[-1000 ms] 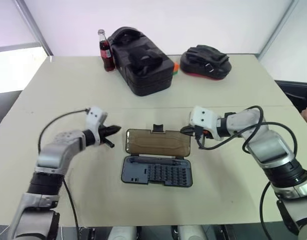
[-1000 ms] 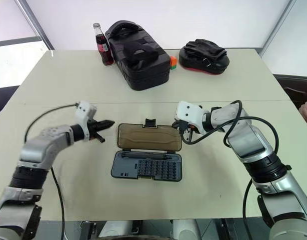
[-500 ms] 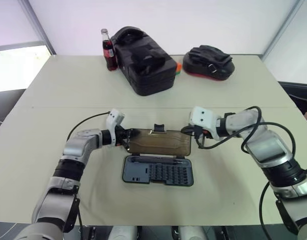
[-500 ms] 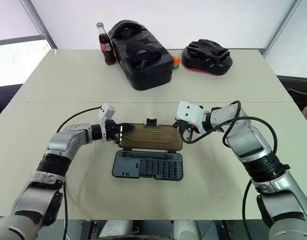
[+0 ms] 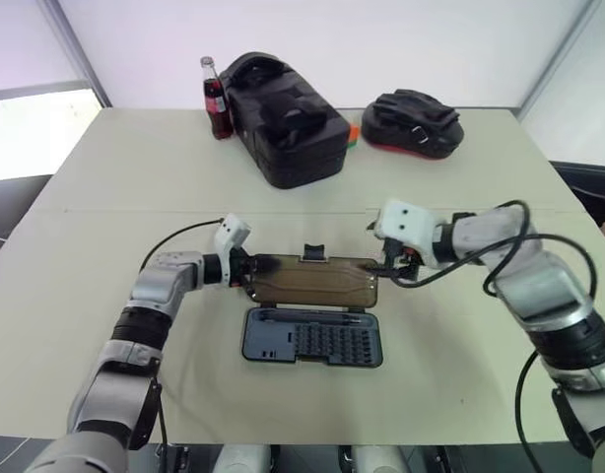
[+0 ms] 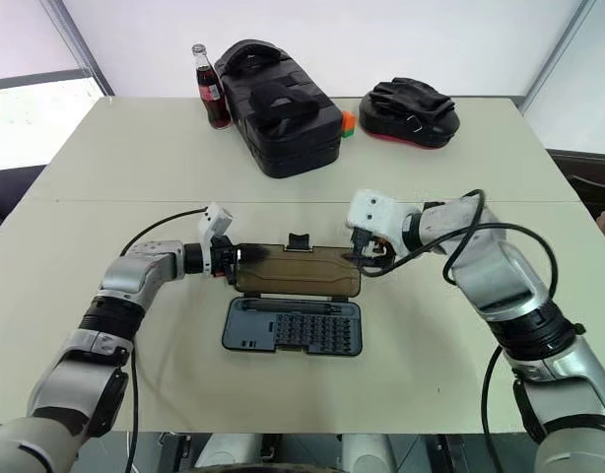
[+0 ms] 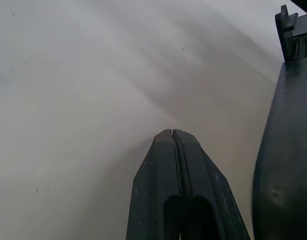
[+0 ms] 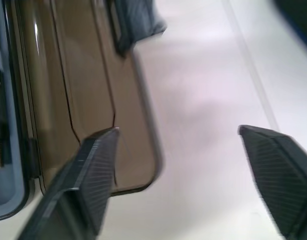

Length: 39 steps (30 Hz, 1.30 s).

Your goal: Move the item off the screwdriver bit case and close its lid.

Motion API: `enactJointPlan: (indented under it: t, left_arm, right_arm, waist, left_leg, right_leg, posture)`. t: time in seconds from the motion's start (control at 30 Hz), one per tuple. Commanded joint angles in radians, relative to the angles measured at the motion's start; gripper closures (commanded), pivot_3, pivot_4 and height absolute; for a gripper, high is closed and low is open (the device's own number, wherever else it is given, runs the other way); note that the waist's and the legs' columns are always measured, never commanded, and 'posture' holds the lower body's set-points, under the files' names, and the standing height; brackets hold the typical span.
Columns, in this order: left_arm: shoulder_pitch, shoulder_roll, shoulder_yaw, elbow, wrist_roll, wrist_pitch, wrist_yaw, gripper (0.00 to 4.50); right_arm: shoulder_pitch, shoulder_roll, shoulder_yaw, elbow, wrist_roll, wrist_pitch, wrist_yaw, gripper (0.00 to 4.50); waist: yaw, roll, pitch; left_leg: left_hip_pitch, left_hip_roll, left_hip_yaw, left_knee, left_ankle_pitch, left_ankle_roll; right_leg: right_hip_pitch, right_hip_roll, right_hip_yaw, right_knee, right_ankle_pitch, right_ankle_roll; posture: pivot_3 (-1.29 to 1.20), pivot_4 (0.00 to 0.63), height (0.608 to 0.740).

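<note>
White walls are backing a beige bench (image 5: 135, 168). At mid-bench, the bit case (image 5: 312, 340) is lying open, its dark tray of bits facing up nearer the robot. Its brown see-through lid (image 5: 312, 281) is leaning back behind the tray, raised off the bench, hinged along the shared edge, with a black latch at its far edge.

The left hand (image 5: 245, 268) is sitting low at the lid's left end. Its fingers (image 7: 173, 165) are pressing together, holding nothing, with the tips behind the lid's left end. The right hand (image 5: 386, 264) is sitting at the lid's right end. Its fingers (image 8: 93, 170) are spreading wide, one over the lid's corner and one over bare bench. Whether either is touching the lid cannot be told.

At the far edge, a bottle (image 5: 215, 99), a black toolbox (image 5: 283, 123) and a black pad (image 5: 413, 123) are standing well apart from the case.
</note>
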Motion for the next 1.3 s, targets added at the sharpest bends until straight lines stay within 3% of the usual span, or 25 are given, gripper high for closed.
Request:
enactJointPlan:
  t: [0.03,0.23,0.53,0.8,0.97,1.17,1.23,1.3]
  left_arm:
    - [-0.035,-0.002,0.001,-0.005,-0.016,-0.005,-0.065,4.50]
    - [-0.082,0.029,0.010,-0.091,-0.086,0.087,-0.205,4.50]
    - [-0.034,0.186,-0.081,-0.405,-0.182,0.282,-0.401,4.50]
    - [0.092,0.347,-0.218,-0.571,-0.110,0.194,-0.498,4.50]
    - [0.146,0.354,-0.246,-0.577,-0.078,0.143,-0.474,4.50]
    - [0.069,0.283,-0.115,-0.559,-0.221,0.277,-0.405,4.50]
    - [0.017,0.265,-0.076,-0.525,-0.251,0.303,-0.387,4.50]
    - [-0.044,0.243,-0.054,-0.460,-0.253,0.298,-0.373,4.50]
  right_arm:
    - [-0.030,-0.012,-0.190,-0.182,0.165,0.196,0.010,0.55]
    - [0.079,-0.051,-0.382,-0.350,0.358,0.420,-0.012,0.55]
    - [0.130,-0.075,-0.456,-0.369,0.459,0.487,-0.121,0.55]
    - [0.157,-0.141,-0.471,-0.376,0.540,0.481,-0.158,0.55]
    - [0.168,-0.173,-0.457,-0.386,0.591,0.470,-0.166,0.55]
    - [0.161,-0.169,-0.442,-0.415,0.676,0.463,-0.183,0.55]
    - [0.153,-0.164,-0.436,-0.417,0.702,0.461,-0.196,1.07]
    - [0.151,-0.159,-0.433,-0.413,0.725,0.454,-0.209,1.96]
  waist:
    - [-0.001,0.000,0.000]
    - [-0.001,0.000,0.000]
    - [-0.010,0.000,0.000]
    - [-0.008,0.000,0.000]
    - [-0.003,0.000,0.000]
    - [-0.002,0.000,0.000]
    - [-0.003,0.000,0.000]
    - [-0.003,0.000,0.000]
  left_leg:
    - [0.000,0.000,0.000,0.000,0.000,0.000]
    - [-0.002,0.001,-0.002,0.000,0.000,0.001]
    - [0.000,0.004,-0.001,0.000,0.000,0.001]
    - [0.000,0.005,-0.001,0.000,0.000,0.001]
    - [0.000,0.005,0.000,0.000,-0.001,0.001]
    - [-0.001,0.005,-0.001,0.000,-0.001,0.001]
    - [-0.001,0.005,-0.001,0.001,-0.001,0.001]
    - [0.000,0.005,-0.001,0.001,-0.001,0.001]
  right_leg:
    - [0.000,0.000,0.000,0.000,0.000,0.000]
    - [0.000,0.000,-0.002,-0.001,0.000,0.000]
    - [0.000,0.001,-0.002,0.001,0.000,0.000]
    - [0.000,0.001,-0.001,0.001,0.000,0.000]
    - [0.000,0.001,-0.001,0.001,0.000,-0.001]
    - [0.000,0.001,-0.001,0.000,0.000,0.000]
    - [0.000,0.002,-0.001,0.001,0.000,0.000]
    - [0.000,0.002,-0.001,0.001,0.000,0.000]
  posture:
    - [0.00,0.150,0.740]
    - [0.00,0.150,0.740]
    - [0.00,0.150,0.740]
    - [0.00,0.150,0.740]
    - [0.00,0.150,0.740]
    - [0.00,0.150,0.740]
    - [0.00,0.150,0.740]
    - [0.00,0.150,0.740]
